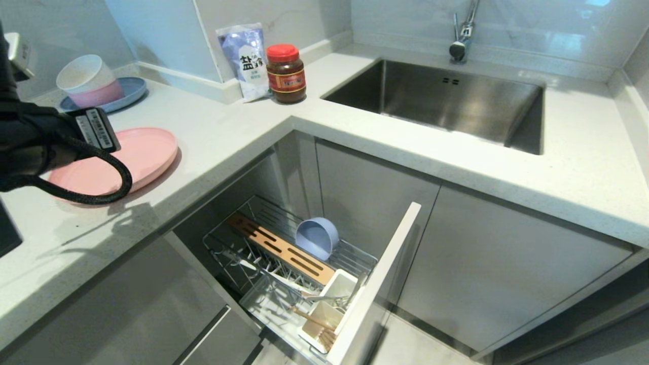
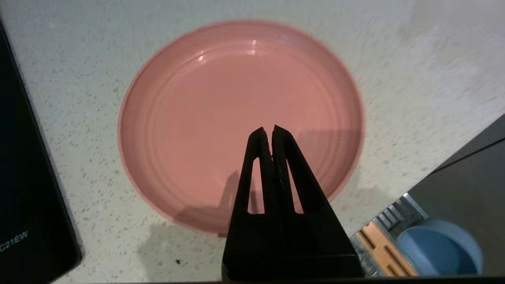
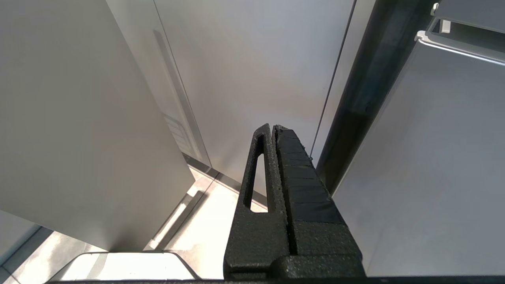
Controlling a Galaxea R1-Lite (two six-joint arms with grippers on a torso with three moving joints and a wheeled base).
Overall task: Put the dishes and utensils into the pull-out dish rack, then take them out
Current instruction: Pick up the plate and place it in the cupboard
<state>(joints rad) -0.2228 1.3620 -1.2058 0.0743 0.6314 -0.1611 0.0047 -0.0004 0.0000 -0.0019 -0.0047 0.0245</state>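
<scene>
The large pink plate [image 1: 147, 152] [image 2: 221, 110] lies flat on the white counter at the left. My left gripper [image 2: 268, 129] hangs above its near half, shut and holding nothing; in the head view only the arm's black body and cable show. The pull-out dish rack [image 1: 284, 253] stands open below the counter corner. The blue-grey bowl [image 1: 318, 237] [image 2: 438, 252] rests on its side behind the wooden bar [image 1: 281, 248]. Silver cutlery [image 1: 284, 281] lies across the wire tines and chopsticks [image 1: 319, 324] sit in the white cutlery box [image 1: 327, 309]. My right gripper [image 3: 273, 127] is shut, parked low beside cabinet fronts.
White and pink bowls on a small blue plate [image 1: 129, 94] stand at the back left. A salt bag [image 1: 246, 61] and a red-lidded jar [image 1: 286, 73] stand in the corner. The sink [image 1: 446, 101] is at the right. A black hob edge [image 2: 27, 189] lies beside the pink plate.
</scene>
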